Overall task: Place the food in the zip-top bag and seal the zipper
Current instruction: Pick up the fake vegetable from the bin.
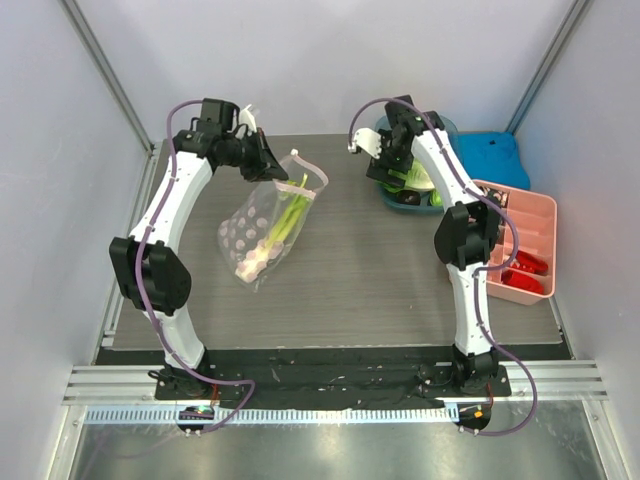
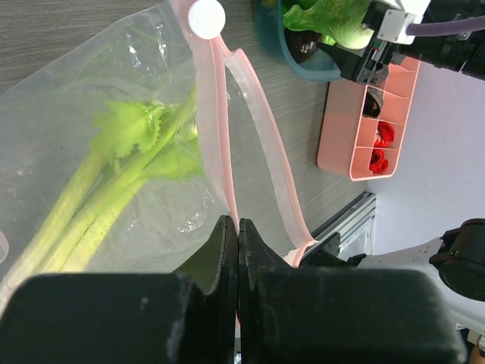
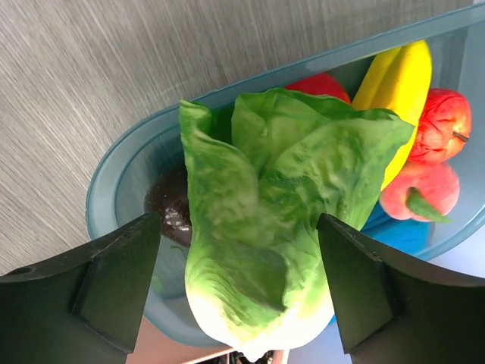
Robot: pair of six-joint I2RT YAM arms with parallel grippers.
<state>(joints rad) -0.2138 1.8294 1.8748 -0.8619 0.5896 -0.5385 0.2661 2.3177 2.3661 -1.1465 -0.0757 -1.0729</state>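
Left gripper (image 2: 238, 246): jaws pressed together, pinching one lip of the zipper (image 2: 218, 144). The other pink lip bows away to the right, so the mouth of the zip-top bag (image 2: 83, 91) stands open. A small white round piece (image 2: 206, 17) sits at the far end of the strip.

Seen from above, the bag hangs slanted from that gripper over the left half of the grey table (image 1: 380, 280), mouth end up at the fingers and closed end lower, toward the arm bases. The celery stalk (image 2: 114, 182) lies inside the bag, leafy tips toward the mouth and pale root end toward the closed end.

Right gripper (image 3: 242, 284): jaws spread wide, one finger on each side of the lettuce head (image 3: 265, 212). A gap shows at the left finger. Whether the right finger touches the leaves cannot be told.

The lettuce sits in the teal bowl (image 3: 114, 182) at the back right of the table, pale base toward the camera. Behind it in the bowl lie yellow bananas (image 3: 402, 83), a red round fruit (image 3: 445, 125), a peach-coloured fruit (image 3: 417, 189) and a dark piece (image 3: 167, 208).

A pink divided tray (image 1: 525, 215) stands just right of the bowl, with red items in its near compartments.
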